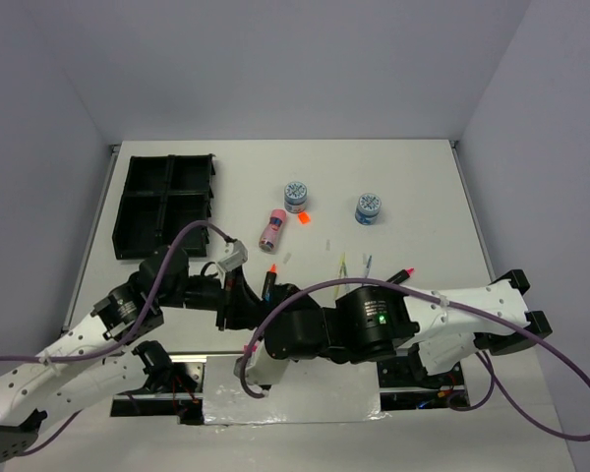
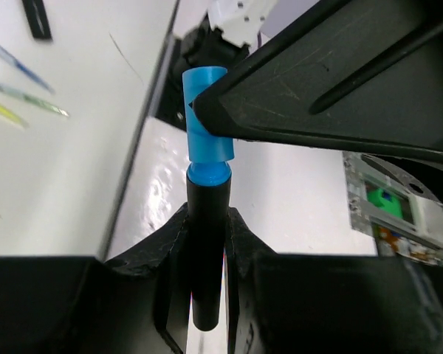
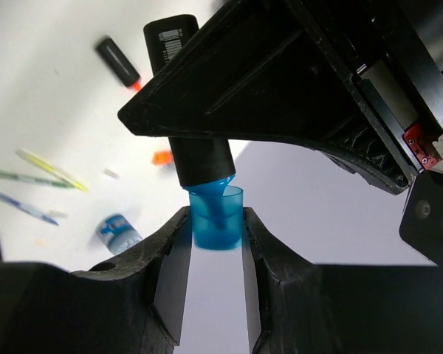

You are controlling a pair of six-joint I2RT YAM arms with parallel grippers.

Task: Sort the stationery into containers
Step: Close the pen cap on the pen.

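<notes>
At the table's [image 1: 423, 177] near edge, black marker barrel [image 2: 205, 265] clamped in left gripper [image 2: 207, 228], its blue cap [image 2: 207, 110] nipped in right gripper [image 3: 216, 221]

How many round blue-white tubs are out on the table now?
2. The left tub stands just beyond the pink tube; the right tub stands apart, further right. Others may be hidden from view.

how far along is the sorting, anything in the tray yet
Done: nothing that shows; the black tray looks empty in every compartment. In hand: the left jaws grip a black marker by its body and the right jaws clamp its blue cap. Left: two tubs, pink tube, orange square, thin pens, orange-capped marker and red-capped marker lie on the table.
</notes>
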